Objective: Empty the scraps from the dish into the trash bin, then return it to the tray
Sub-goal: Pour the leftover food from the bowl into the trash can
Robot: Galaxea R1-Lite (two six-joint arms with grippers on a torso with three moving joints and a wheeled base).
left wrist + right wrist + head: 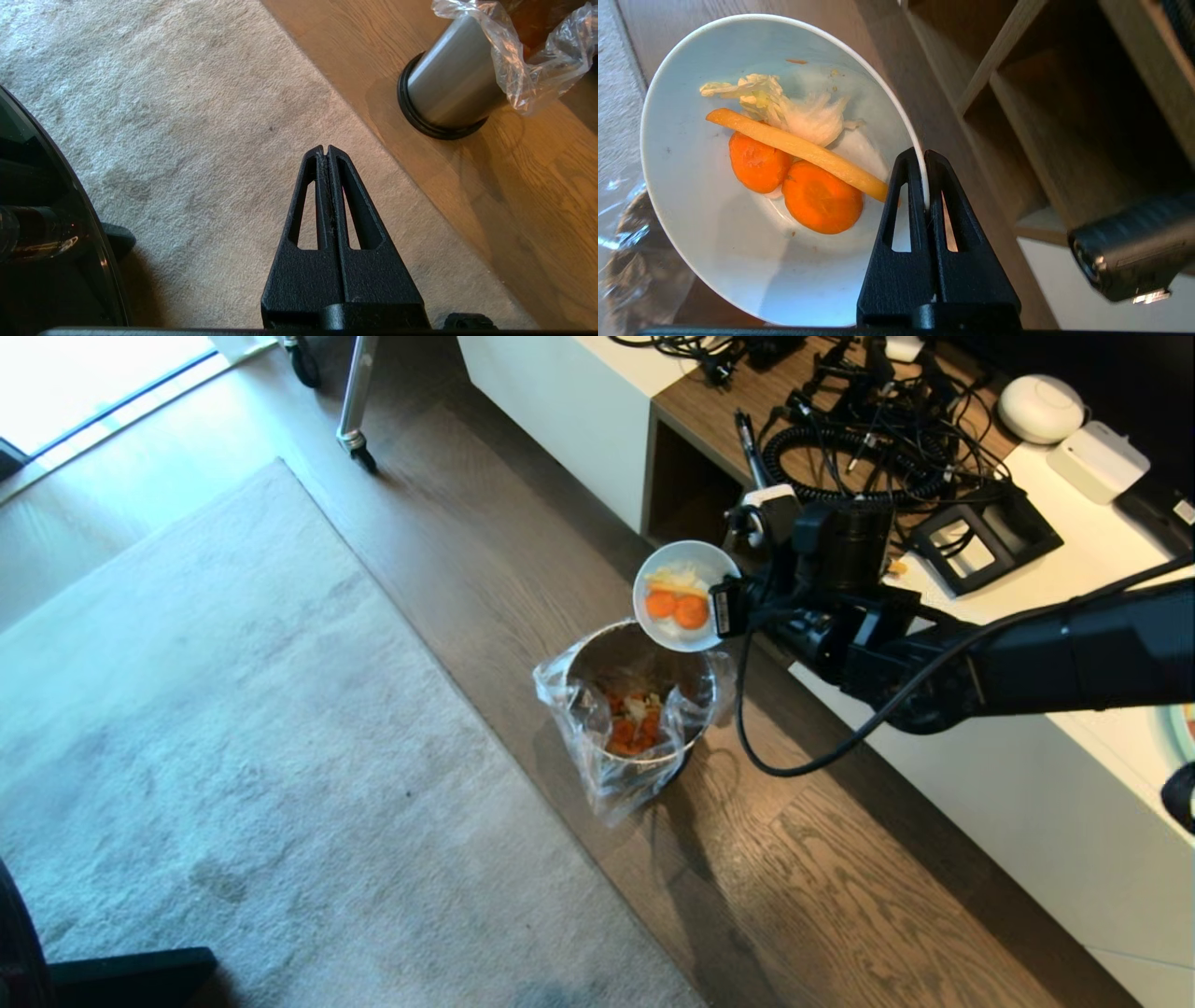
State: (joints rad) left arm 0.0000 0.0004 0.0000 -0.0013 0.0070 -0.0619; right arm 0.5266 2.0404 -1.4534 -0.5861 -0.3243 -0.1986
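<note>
Tray is nowhere in your views. Your right gripper (926,161) pinches the white bowl's (686,595) rim, tilted over the steel trash bin (635,695), carrot slices (794,182) inside. Left gripper (327,151) is clenched, empty.

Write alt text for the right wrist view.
The right pincer is shut on the rim of the tilted white dish, which holds two carrot slices, a yellow strip and pale shreds. Wooden shelving stands behind it.
</note>
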